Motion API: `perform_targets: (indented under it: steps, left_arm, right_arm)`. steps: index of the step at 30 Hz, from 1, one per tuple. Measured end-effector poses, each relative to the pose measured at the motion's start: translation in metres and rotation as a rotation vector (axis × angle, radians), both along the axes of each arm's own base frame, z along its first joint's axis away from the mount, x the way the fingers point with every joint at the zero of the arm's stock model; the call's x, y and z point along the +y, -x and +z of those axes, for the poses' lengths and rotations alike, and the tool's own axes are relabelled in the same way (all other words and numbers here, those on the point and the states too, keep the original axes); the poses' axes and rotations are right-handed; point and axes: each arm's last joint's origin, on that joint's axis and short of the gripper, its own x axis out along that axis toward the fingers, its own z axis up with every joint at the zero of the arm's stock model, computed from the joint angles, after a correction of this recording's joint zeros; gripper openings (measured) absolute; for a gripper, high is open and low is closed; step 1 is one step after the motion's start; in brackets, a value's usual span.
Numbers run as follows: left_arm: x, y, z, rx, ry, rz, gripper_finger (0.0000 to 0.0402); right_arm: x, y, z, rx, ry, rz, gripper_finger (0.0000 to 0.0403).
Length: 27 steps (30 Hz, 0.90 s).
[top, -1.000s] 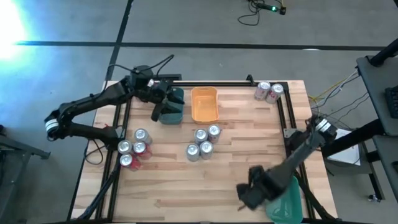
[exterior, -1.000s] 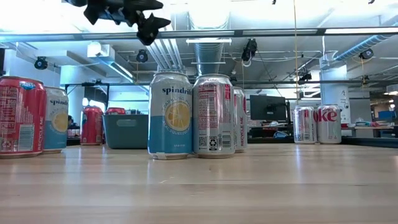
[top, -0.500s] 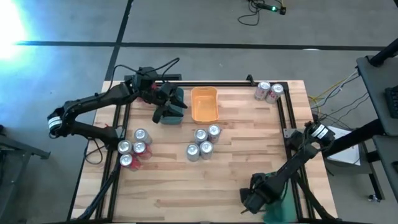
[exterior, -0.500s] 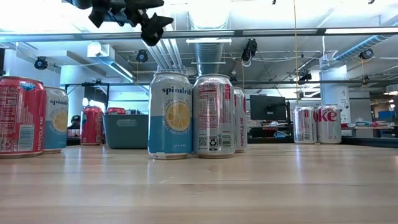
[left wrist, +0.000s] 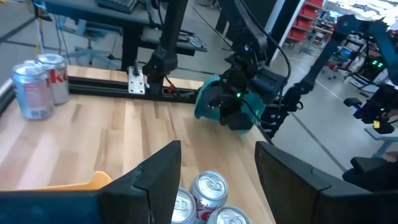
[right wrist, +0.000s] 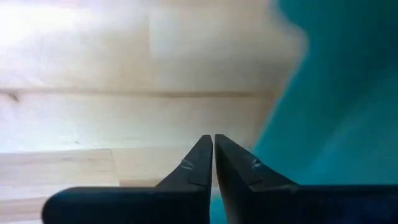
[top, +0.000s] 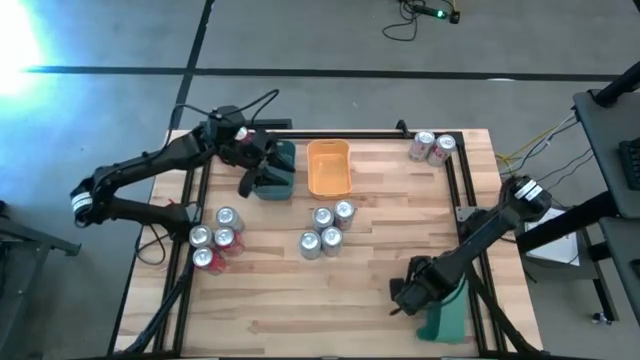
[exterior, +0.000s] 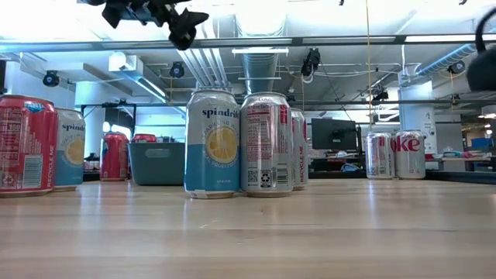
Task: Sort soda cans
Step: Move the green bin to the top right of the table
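On table: soda cans (top: 328,229) 4 centre, 4 left, 2 far corner, 1 back left | left end effector (left wrist: 217,174) spread | right end effector (right wrist: 213,155) pressed together

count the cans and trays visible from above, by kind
soda cans: 11
trays: 3
total: 14

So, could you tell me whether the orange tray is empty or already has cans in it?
Empty. The high view shows the orange tray with a bare bottom; the cans stand on the table in groups outside it.
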Motion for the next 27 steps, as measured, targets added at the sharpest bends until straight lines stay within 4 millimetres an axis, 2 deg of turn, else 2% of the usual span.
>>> perform_targets:
  steps: [5,12,19,27]
  left_arm:
    - [0.004,0.009,0.004,-0.007,-0.005,0.032,0.0190]
    - [0.006,0.021,0.008,0.000,-0.003,0.068,0.0190]
    - [0.003,0.029,0.012,-0.008,-0.014,0.077,0.0190]
    - [0.001,0.032,0.013,0.000,-0.009,0.078,0.0190]
  right_arm:
    - [-0.022,0.002,0.031,0.009,0.016,0.008,0.0009]
    - [-0.050,-0.005,0.061,-0.077,0.029,0.036,0.0009]
    - [-0.064,-0.018,0.063,-0.114,0.017,0.116,0.0009]
    - [-0.068,-0.042,0.053,-0.236,0.000,0.184,0.0009]
